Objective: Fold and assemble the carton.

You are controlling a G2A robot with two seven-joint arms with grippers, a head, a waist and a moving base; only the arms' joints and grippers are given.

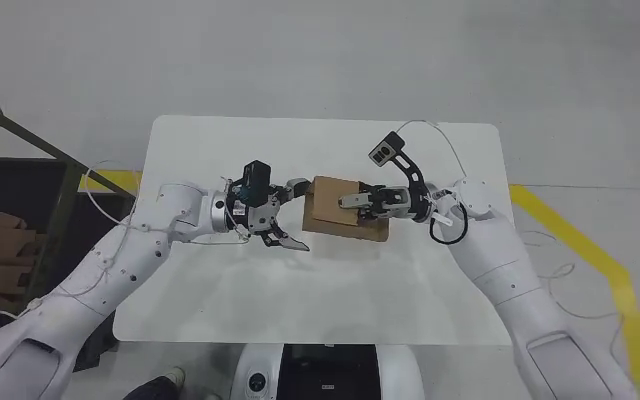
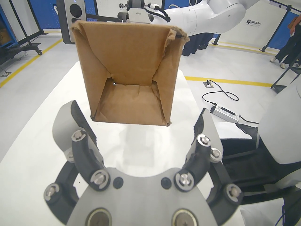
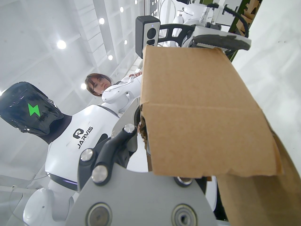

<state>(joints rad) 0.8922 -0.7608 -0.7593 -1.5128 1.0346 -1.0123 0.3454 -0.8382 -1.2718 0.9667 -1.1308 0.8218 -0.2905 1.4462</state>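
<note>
White table (image 1: 200, 290) under it all; left fingers (image 2: 68, 123) gape wide and empty, low in the wrist frame, just short of the carton (image 2: 131, 55)'s open end. The right fingers (image 1: 352, 201) clamp its far side, centre of the top view. I'd square the flaps before pressing in.

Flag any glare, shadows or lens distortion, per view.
Top view: even light, white table bright, no hard shadows. Left wrist view: soft shadow under the brown cardboard carton; wide-angle stretch toward the edges. Right wrist view: round ceiling lamps flare; table side washes out.
</note>
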